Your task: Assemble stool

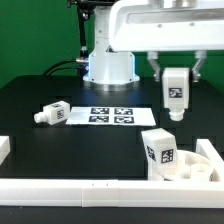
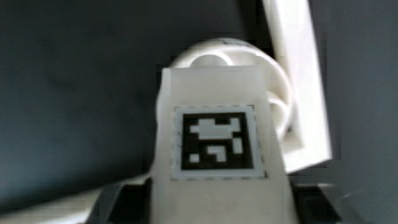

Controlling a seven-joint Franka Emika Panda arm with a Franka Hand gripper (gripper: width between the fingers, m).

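My gripper point(image 1: 176, 75) hangs above the table at the exterior view's right, shut on a white stool leg point(image 1: 176, 97) that points downward with its tag facing the camera. In the wrist view that leg point(image 2: 217, 130) fills the middle, clamped between the dark fingers point(image 2: 128, 205) of the gripper point(image 2: 217, 208), and the round seat shows beyond the tag. The round seat point(image 1: 207, 166) lies at the front right. A second leg point(image 1: 159, 150) stands upright on it. A third leg point(image 1: 52, 114) lies on its side on the black table at the left.
The marker board point(image 1: 110, 113) lies flat in the middle of the table. Long white rails run along the front edge point(image 1: 70, 188) and at the far left point(image 1: 4, 150). A white straight bar point(image 2: 299, 70) shows beside the held leg in the wrist view. The arm's base point(image 1: 108, 65) stands behind.
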